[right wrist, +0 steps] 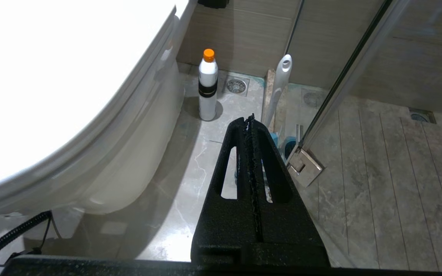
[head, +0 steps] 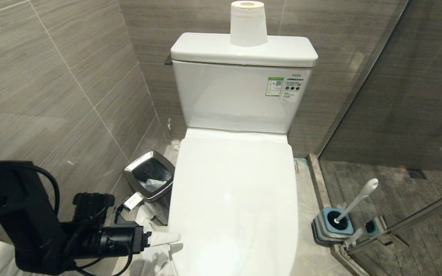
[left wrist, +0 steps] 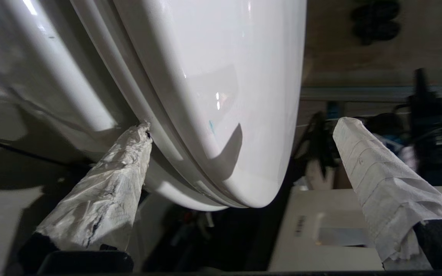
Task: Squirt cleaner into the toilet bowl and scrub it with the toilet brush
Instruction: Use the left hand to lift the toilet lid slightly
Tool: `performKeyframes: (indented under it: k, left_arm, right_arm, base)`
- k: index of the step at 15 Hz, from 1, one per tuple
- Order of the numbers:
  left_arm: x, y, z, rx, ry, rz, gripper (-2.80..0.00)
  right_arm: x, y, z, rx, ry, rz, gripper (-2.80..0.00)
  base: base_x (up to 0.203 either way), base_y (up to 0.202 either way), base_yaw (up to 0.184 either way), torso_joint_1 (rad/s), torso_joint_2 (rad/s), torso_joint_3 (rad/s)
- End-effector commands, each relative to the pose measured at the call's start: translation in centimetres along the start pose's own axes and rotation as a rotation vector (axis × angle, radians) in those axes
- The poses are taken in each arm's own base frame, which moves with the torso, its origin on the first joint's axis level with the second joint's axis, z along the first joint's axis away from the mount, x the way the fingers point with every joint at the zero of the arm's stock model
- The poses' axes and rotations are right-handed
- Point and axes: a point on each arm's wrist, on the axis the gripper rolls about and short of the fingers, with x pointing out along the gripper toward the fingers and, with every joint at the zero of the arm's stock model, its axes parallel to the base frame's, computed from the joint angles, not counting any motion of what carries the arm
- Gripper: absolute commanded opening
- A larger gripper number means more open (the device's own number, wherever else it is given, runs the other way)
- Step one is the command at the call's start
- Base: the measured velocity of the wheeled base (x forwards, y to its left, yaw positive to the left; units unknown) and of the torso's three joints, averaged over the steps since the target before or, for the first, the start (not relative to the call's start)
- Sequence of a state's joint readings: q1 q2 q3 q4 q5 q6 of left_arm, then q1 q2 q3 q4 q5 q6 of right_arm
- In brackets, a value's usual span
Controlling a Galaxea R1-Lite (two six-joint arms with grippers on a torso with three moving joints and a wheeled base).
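Note:
The toilet bowl is white and glossy, and its lid is down, so the basin is hidden. My left gripper is at the lid's front left edge. It stands open, its white-wrapped fingers on either side of the lid's rim. One fingertip touches the seam under the lid; the other is clear of it. The cleaner bottle, white with an orange cap, stands on the floor beside the bowl. The toilet brush leans in its blue-grey holder to the right. My right gripper is shut and empty, above the floor.
A steel-rimmed black bin stands left of the toilet, against the tiled wall. A toilet roll sits on the tank. A glass shower door with a metal hinge closes off the right side, just beyond the brush holder.

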State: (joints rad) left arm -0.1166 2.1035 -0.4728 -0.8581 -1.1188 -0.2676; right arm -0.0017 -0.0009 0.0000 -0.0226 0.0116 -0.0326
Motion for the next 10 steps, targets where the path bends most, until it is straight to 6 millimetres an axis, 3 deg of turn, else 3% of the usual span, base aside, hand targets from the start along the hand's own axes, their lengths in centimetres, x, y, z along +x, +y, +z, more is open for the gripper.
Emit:
performKeyframes:
  k: [1,10]
  left_arm:
    - [-0.6,-1.6,0.9,-0.006,-0.016,-0.053,0.00]
    - [-1.7,-3.4,1.0,-0.064,0.016,-0.191,0.00]
  right_arm:
    - [0.1,0.0,-0.3,0.001,0.011,0.001,-2.80]
    - [0.1,0.0,-0.3,0.001,0.011,0.001,-2.80]
  base:
    - [0.000,0.000,0.000,0.000,0.00,0.000]
    - [0.000,0.000,0.000,0.000,0.00,0.000]
